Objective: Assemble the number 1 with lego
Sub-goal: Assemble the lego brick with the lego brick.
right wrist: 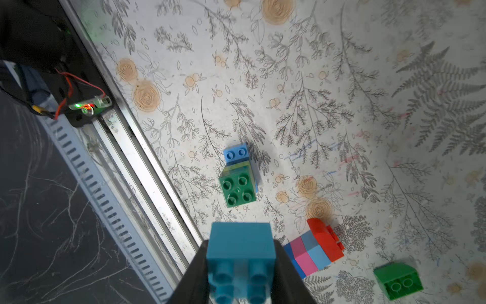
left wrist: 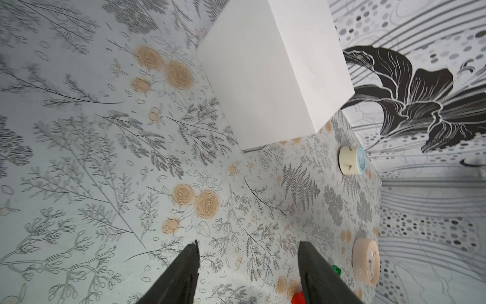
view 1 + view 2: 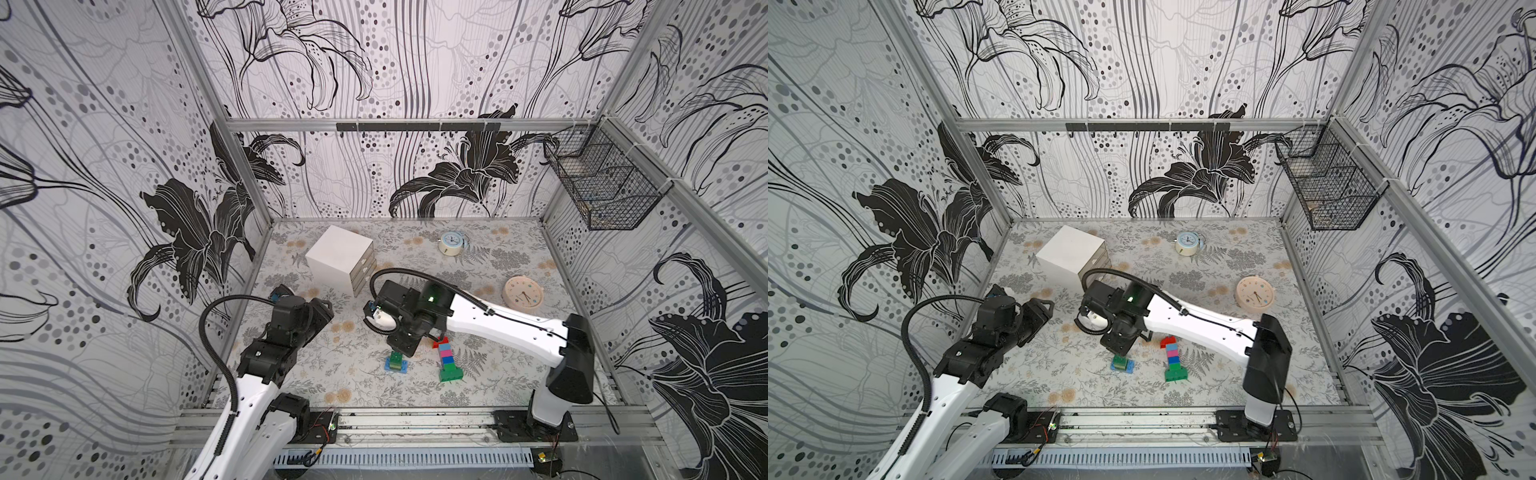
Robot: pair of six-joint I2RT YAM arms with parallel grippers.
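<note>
My right gripper is shut on a teal-blue square lego brick, studs toward the camera. In both top views it hangs just above a small stack: a dark green square brick over a lime layer on a blue oblong brick. To the right lies a lego column of red, light blue, pink, blue and green bricks. My left gripper is open and empty, over bare table at the left.
A white drawer box stands at the back left. A light blue clock and a pink clock sit at the back and right. A wire basket hangs on the right wall. The metal rail runs along the front.
</note>
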